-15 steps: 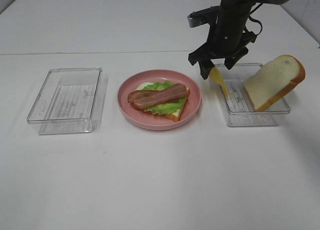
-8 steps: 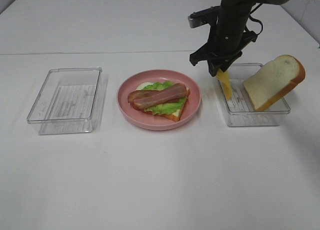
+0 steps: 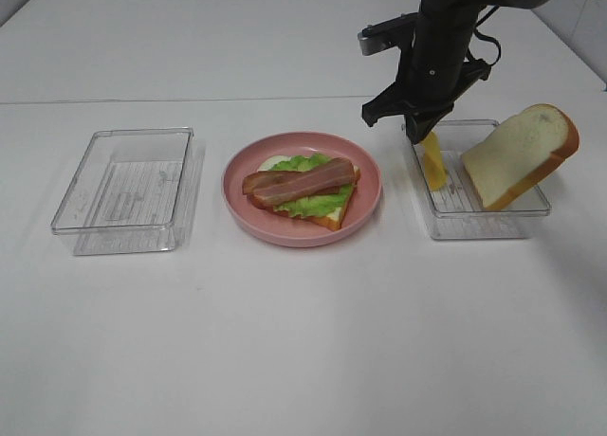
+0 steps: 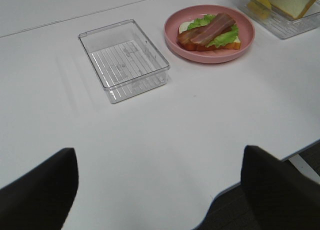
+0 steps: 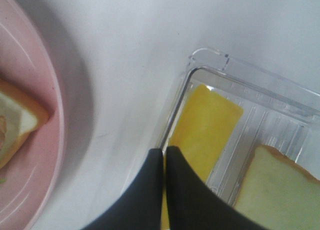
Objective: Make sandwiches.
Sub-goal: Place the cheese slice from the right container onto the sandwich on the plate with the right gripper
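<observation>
- While the right gripper (image 3: 424,133) is clamped on the cheese (image 3: 433,161), the slice hangs long axis down over the tray (image 3: 479,229).
- The sandwich (image 3: 303,185) on the plate (image 3: 285,235) lies toward the left arm's side, just beside that tray.
- The left gripper (image 4: 160,187) is spread apart, empty and farther off.

The cheese slice (image 3: 432,161) is showing a plain, even yellow; the loose bread slice (image 3: 520,156) is showing a white face inside an orange-brown crust; the plated bread slice (image 3: 334,217) is wearing the same orange-brown edge around white; the lettuce (image 3: 315,206) is showing bright green; the bacon strips (image 3: 299,181) are showing reddish-brown with paler streaks running lengthwise; the plate (image 3: 285,235) is showing flat pink; the left-hand tray (image 3: 123,194) and the right-hand tray (image 3: 474,226) are showing clear plastic with fine ribbed lines across their floors; the table (image 3: 285,341) is showing white; the right gripper (image 3: 423,133) is showing black.
</observation>
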`<state>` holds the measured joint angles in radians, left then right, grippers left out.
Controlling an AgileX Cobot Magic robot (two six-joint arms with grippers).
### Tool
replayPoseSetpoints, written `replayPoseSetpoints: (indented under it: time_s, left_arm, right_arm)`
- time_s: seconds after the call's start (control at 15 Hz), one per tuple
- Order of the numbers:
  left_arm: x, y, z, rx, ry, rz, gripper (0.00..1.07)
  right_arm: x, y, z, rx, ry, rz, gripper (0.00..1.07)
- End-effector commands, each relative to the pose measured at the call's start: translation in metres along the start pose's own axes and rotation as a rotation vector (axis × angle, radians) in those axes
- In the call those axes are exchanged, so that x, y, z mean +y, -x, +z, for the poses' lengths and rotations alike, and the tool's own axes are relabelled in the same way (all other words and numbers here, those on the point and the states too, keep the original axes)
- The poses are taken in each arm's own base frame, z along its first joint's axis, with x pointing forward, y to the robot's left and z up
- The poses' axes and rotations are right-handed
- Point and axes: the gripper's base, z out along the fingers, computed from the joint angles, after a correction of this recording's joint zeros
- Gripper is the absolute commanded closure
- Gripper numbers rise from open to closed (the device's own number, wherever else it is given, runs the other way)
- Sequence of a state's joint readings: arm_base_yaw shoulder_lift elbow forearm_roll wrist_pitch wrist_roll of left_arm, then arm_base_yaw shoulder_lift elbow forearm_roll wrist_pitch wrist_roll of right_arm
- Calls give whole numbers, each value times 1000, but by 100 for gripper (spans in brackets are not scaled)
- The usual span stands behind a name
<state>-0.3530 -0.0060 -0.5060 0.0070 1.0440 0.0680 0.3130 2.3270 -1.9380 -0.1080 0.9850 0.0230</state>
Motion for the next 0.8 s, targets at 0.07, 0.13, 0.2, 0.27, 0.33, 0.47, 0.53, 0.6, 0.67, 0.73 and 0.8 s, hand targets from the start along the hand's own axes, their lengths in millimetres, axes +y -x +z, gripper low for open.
replayPoseSetpoints:
  time_s: [0.07,0.13,0.2,0.27,0.33,0.47,0.53,0.6,0.67,0.73,0.8]
  left_arm:
    - [0,-1,-2,-34,-2,3,25]
    - [0,-1,-2,-34,-2,3,25]
    - [0,-1,-2,-34,-2,3,25]
    - [0,-1,-2,-34,-2,3,25]
    - [0,-1,-2,-34,-2,3,25]
    - [0,-1,-2,-34,-2,3,25]
    - [0,-1,-2,-34,-2,3,25]
    - [0,-1,-2,-34,-2,3,25]
    - [0,-1,-2,-34,-2,3,25]
    - [0,-1,-2,-34,-2,3,25]
    - [0,-1,-2,-34,-2,3,25]
  right_arm:
    - [-3,-1,-15,-6,-11,4,107]
    - [-3,-1,-21,-11,-12,5,107]
    - [-4,-1,-28,-21,-12,6,107]
    - [-5,-1,-33,-29,-12,7,107]
    - [-6,-1,-44,-49,-13,10,107]
    - [-8,-2,-72,-103,-6,17,107]
    - [-8,-3,-85,-128,6,23,107]
    - [-7,-4,-96,-149,29,23,107]
    - [-4,-5,-107,-167,63,15,107]
    - [-3,-6,-112,-177,80,15,107]
    - [0,-7,-122,-197,125,8,107]
